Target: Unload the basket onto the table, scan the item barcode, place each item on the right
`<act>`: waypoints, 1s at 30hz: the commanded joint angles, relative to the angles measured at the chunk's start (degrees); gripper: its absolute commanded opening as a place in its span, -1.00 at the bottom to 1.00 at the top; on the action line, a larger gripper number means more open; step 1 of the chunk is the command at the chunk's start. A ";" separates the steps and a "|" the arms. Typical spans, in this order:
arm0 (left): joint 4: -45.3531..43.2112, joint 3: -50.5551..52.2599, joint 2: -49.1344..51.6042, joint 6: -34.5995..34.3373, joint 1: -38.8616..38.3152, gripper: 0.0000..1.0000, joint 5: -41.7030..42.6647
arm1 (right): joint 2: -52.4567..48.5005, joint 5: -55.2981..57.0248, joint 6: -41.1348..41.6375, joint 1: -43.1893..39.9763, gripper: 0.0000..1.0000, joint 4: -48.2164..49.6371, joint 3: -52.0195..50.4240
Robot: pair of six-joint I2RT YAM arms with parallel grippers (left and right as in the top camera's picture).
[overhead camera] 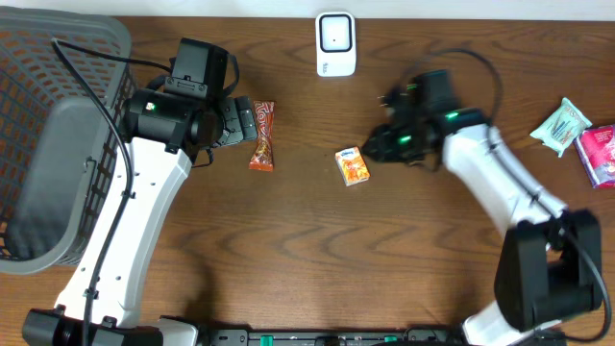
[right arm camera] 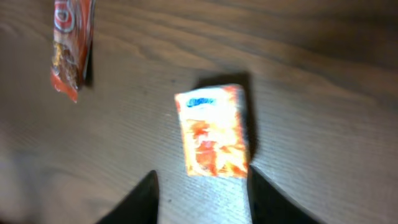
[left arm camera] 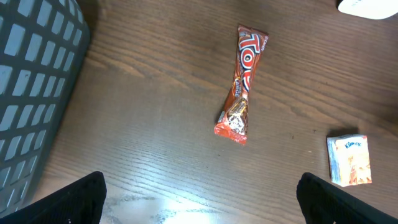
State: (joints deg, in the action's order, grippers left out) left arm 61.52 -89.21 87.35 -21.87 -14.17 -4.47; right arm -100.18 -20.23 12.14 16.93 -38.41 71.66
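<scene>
Two arms over a wooden table (overhead camera: 317, 259). Overhead view used for clock bearings, 12 o'clock at the far edge.

Small orange box (overhead camera: 352, 165) lies flat near the table's centre, printed face up. No barcode visible on that face. Right claw (overhead camera: 381, 146) sits just beside it at its 2 o'clock. In the right wrist view the box (right arm camera: 213, 132) rests on the wood ahead of the claw (right arm camera: 202, 202). Jaws part-way apart, nothing held; one dark finger (right arm camera: 142, 199) well clear of the box, the other close to its near corner. Contact there too blurred to call.

White scanner (overhead camera: 335, 43) stands at 12 o'clock, well apart from the box.

Left claw (overhead camera: 240, 120) spread wide, empty, hovering at 9 o'clock of a red-and-orange candy bar (overhead camera: 261, 136). Left wrist view: the bar (left arm camera: 241, 87) lies between the spread fingers (left arm camera: 74, 199) but farther out, untouched; claw centre (left arm camera: 199, 202) over bare wood.

Grey basket (overhead camera: 58, 115) fills the 9 to 10 o'clock corner. Teal packet (overhead camera: 560, 126) and pink packet (overhead camera: 601, 154) lie at 3 o'clock, near each other.
</scene>
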 commanded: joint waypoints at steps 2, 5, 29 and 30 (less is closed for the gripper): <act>0.17 0.09 -0.11 0.17 0.13 0.95 -0.57 | 0.48 23.34 -0.85 9.16 -0.01 -0.46 0.39; 0.17 0.09 -0.11 0.15 0.13 0.96 -0.57 | -1.33 30.27 -0.52 14.16 0.04 -0.61 0.31; 0.15 0.09 -0.11 0.17 0.13 0.96 -0.57 | -16.41 45.38 1.11 22.73 -0.60 3.78 0.28; 0.17 0.09 -0.11 0.17 0.13 0.96 -0.57 | -16.41 43.54 1.14 22.62 -0.76 4.11 0.31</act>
State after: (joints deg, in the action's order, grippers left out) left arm 61.52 -89.21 87.35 -21.87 -14.17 -4.47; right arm -114.85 26.94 12.64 40.23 -34.63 71.85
